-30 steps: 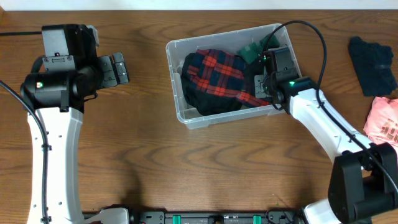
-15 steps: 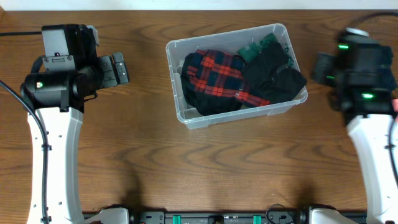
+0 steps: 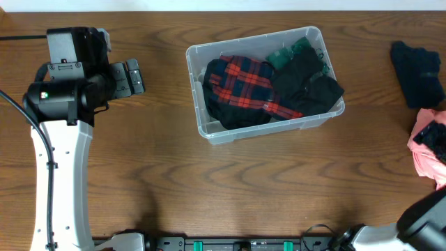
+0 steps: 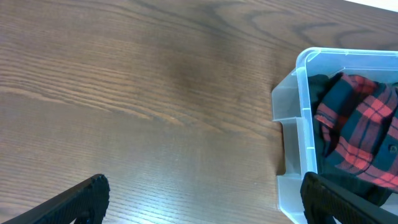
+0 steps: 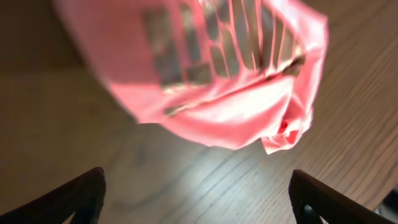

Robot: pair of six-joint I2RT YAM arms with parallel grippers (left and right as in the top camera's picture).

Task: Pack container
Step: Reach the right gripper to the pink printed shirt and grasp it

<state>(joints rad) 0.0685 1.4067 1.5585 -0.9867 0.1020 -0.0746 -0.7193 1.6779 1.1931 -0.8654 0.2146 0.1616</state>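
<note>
Overhead: the container point(image 3: 268, 127) sits mid-table, holding a plaid shirt point(image 3: 240, 84) and a black cloth point(image 3: 306, 84). The left gripper point(image 3: 132, 77) is well to its left.

Left wrist: its fingers are spread wide with nothing between them, and the container's corner is at right.

Right wrist: the right gripper point(image 5: 196, 199) is spread wide over a blurred pink cloth point(image 5: 211, 81).

Dark cloth point(image 3: 417, 70) lies near pink cloth point(image 3: 428, 117) on the wooden table point(image 3: 160, 167).

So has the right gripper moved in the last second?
Yes. The right gripper swung away from the right end of the container, out to the right edge of the table, above the pink garment.
</note>
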